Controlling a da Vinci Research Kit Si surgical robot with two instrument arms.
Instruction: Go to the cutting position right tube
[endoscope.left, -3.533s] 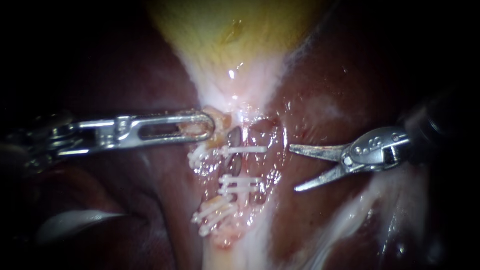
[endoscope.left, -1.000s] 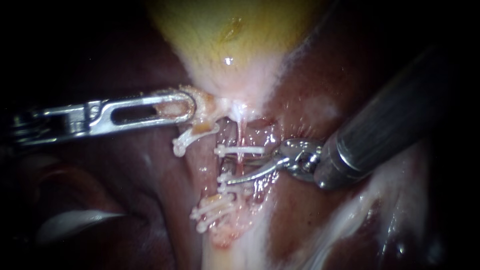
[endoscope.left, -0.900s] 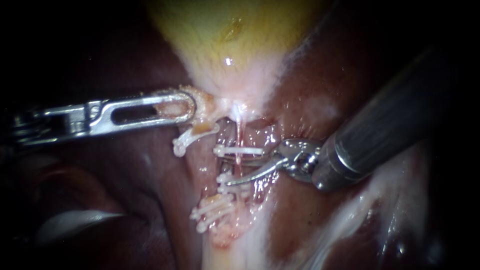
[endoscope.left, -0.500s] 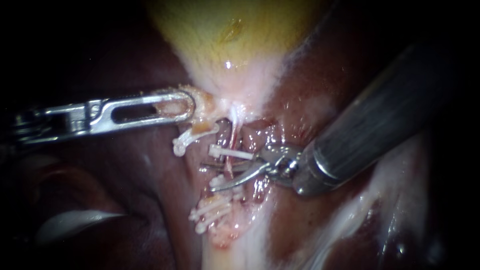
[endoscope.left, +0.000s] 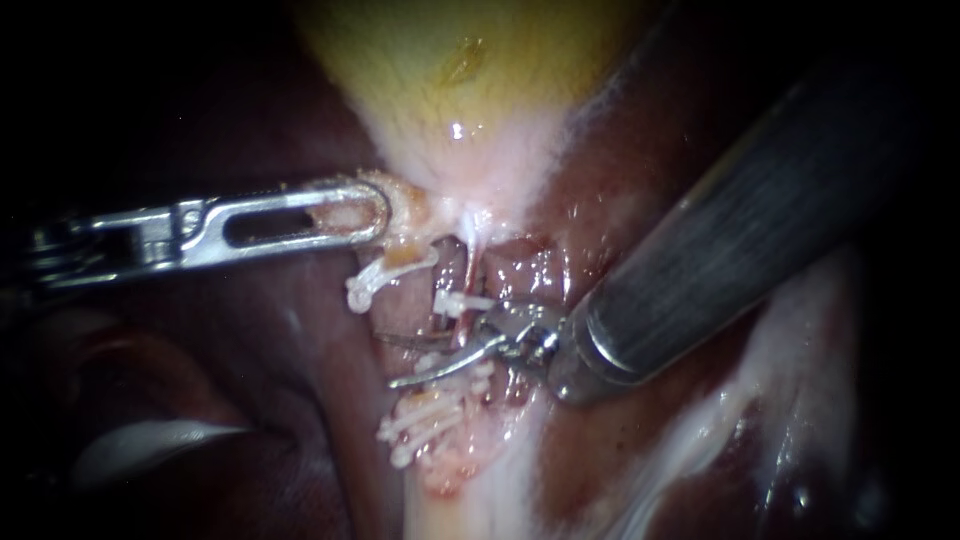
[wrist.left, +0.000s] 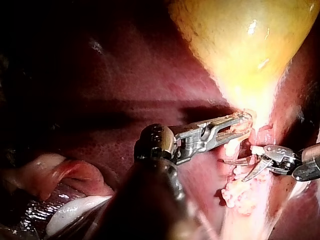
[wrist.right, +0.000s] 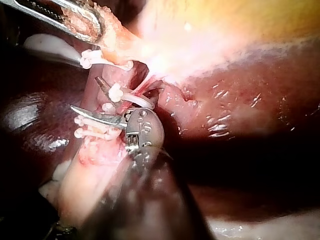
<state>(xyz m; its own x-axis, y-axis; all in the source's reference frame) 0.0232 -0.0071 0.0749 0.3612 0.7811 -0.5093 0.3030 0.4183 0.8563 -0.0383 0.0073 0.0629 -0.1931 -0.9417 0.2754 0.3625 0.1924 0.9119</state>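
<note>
right instrument (endoscope.left: 397, 361) slanting in from 2 o'clock, hand standing open | hand straddling right tube (endoscope.left: 467, 262) between clips (endoscope.left: 462, 301), at centre | left instrument (endoscope.left: 385, 214) at 10 o'clock, hand gripping gallbladder (endoscope.left: 450, 90) neck | risk: open hand closing on a clip, or tips digging into liver (endoscope.left: 620, 440) at 9 o'clock

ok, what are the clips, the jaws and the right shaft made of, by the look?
Clips: matte white, probably plastic. Left instrument, shut on tissue, and right instrument: jaws bright and mirror-glinting, likely polished steel. Right shaft: dull dark grey with fine brushed lines; metal or composite, can't tell.
</note>
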